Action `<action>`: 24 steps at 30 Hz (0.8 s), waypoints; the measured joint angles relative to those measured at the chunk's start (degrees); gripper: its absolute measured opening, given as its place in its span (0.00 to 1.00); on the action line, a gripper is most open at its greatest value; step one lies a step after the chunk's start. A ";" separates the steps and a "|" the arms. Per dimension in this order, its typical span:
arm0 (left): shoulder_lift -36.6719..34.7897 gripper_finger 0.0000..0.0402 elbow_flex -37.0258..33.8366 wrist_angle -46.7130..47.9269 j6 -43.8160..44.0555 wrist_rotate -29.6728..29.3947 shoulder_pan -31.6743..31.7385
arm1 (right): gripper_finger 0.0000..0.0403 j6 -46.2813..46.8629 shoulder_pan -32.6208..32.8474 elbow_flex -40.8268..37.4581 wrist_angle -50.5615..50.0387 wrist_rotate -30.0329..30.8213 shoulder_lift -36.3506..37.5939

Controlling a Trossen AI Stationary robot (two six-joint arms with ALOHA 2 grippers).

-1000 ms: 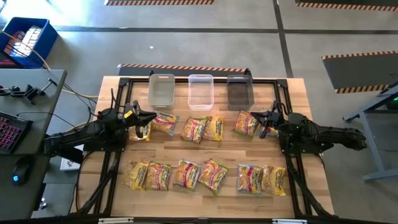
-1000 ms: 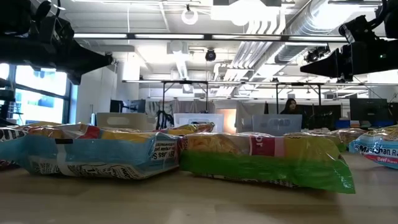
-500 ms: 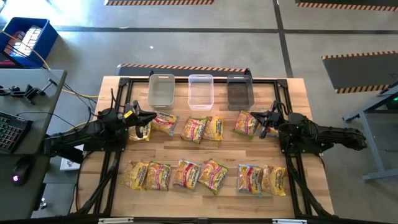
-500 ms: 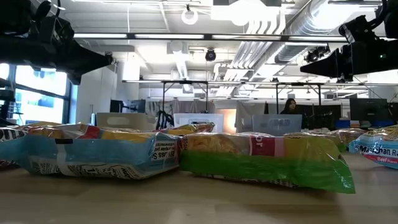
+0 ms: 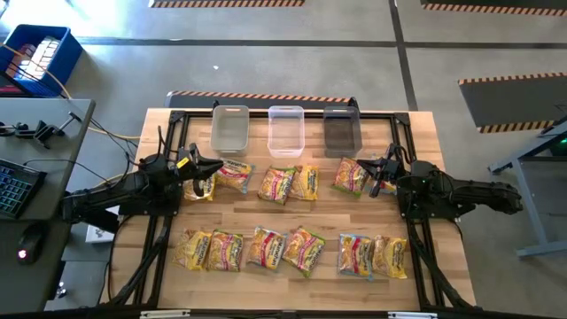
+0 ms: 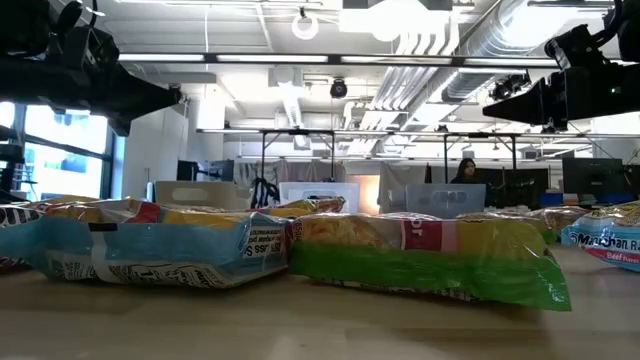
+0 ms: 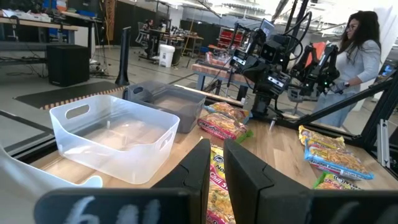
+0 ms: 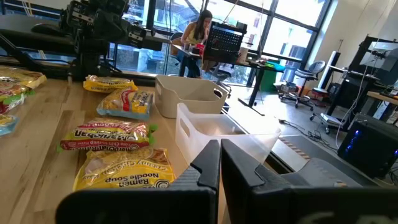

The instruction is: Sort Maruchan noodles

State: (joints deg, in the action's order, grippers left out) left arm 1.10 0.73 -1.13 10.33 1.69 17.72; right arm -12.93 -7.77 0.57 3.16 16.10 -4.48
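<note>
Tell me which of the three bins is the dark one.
The rightmost bin in the high view, nearest the right arm's side: smoky dark plastic, while the middle bin and left bin are clear or pale.

Two matte-black jointed arms — angular dark jaws, a yellow patch on the left arm's (image 5: 124, 193) wrist.

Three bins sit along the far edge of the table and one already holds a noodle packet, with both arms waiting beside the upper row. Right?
Not quite: in the high view all three bins are empty; every noodle packet lies on the table. The rest holds.
</note>
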 joint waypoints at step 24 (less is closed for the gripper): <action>12.40 0.09 7.37 -0.67 12.09 10.93 -0.38 | 0.00 0.00 -0.02 -0.01 0.00 -0.01 0.01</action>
State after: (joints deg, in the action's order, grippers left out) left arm 13.50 8.10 -1.79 22.42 12.62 17.34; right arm -12.93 -7.79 0.56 3.16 16.09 -4.47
